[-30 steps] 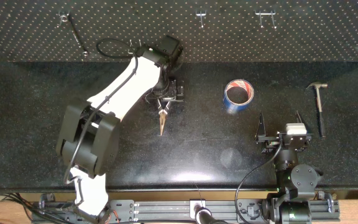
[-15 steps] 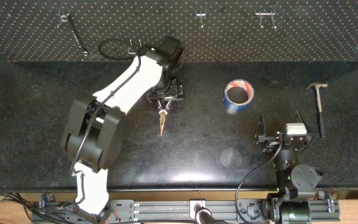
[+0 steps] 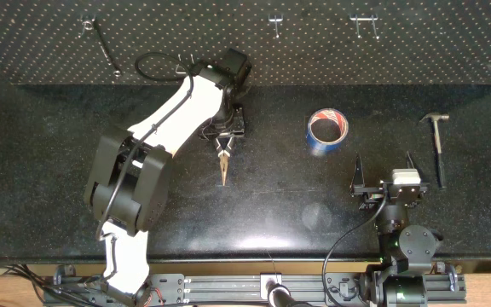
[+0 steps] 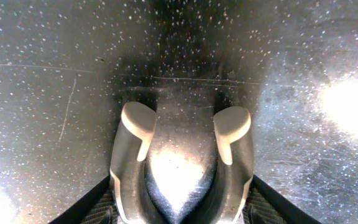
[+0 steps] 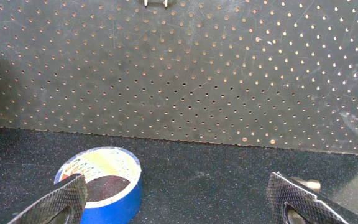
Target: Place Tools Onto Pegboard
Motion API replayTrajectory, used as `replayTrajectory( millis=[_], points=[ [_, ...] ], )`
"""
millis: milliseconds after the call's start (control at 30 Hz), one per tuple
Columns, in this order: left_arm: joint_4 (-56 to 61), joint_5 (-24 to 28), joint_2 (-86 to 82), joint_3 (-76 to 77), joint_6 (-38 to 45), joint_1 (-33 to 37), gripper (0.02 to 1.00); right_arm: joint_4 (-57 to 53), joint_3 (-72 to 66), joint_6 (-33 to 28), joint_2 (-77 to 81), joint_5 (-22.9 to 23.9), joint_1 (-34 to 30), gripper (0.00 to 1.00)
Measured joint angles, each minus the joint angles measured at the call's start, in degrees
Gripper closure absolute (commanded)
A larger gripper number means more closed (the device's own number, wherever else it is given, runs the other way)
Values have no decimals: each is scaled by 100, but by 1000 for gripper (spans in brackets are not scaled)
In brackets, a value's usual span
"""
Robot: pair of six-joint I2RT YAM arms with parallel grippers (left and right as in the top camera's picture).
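Note:
My left gripper [image 3: 224,130] [image 4: 180,202] is at the middle back of the black table, just in front of the pegboard [image 3: 314,60], shut on a pair of pliers [image 3: 222,162]. The pliers point toward the table's front in the top view. In the left wrist view their two pale handles [image 4: 135,134] stick out between my dark fingers over the speckled table. My right gripper [image 3: 385,181] [image 5: 179,208] rests open at the front right with nothing between its fingers.
A blue tape roll [image 3: 326,130] [image 5: 101,180] lies right of centre. A hammer [image 3: 437,145] lies at the far right. A wrench [image 3: 105,47] hangs on the pegboard's left. Bare hooks [image 3: 275,24] [image 3: 365,26] stand further right.
The left arm's elbow has swung slightly right and up the picture, and the tip of the pliers has shifted a little to the right. The right arm has not moved.

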Motion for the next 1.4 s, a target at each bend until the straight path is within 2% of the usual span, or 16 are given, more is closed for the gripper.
replayTrajectory(
  millis=[200, 233, 300, 333, 400, 467, 567, 833, 867, 900, 967, 1067, 1167, 1400],
  points=[
    [-116, -24, -437, -72, 46, 4, 989, 0, 0, 0, 2, -2, 0, 53],
    [-129, -177, -966, -111, 50, 4, 989, 0, 0, 0, 4, 0, 0, 53],
    [-37, -870, -2640, -98, 44, 4, 989, 0, 0, 0, 4, -2, 0, 53],
    [420, -1528, -3589, -127, 46, 4, 991, 0, 0, 0, 4, -2, 0, 53],
    [2994, -2549, -4656, -1419, 190, 96, 989, -2, 0, 0, 0, -2, 0, 53],
    [4913, -2964, -4900, -2837, 638, 251, 989, 0, 0, 0, 0, 0, 0, 53],
    [6024, -3067, -4481, -3187, 1469, 251, 989, 0, 0, 0, -2, -2, 0, 53],
    [7331, -3171, -3818, -3252, 2179, 249, 989, 0, 0, 0, 0, -2, 0, 53],
    [7449, -3191, -3818, -3283, 2205, 249, 989, 0, 0, 0, 0, 0, 0, 53],
    [8140, -3237, -3818, -3600, 2234, 251, 989, 0, 0, 0, 0, 0, 0, 53],
    [8795, -3263, -3801, -4135, 2297, 249, 989, 0, 0, 0, 0, -2, 0, 53],
    [8859, -3263, -3801, -4172, 2297, 249, 989, 0, 0, 0, 0, -2, 0, 53],
    [10177, -3303, -3794, -4872, 2315, 249, 989, 0, 0, 0, 2, -2, 0, 53],
    [10284, -3309, -3598, -5021, 2317, 249, 989, 0, 0, 0, 2, -2, 0, 53]
  ],
)
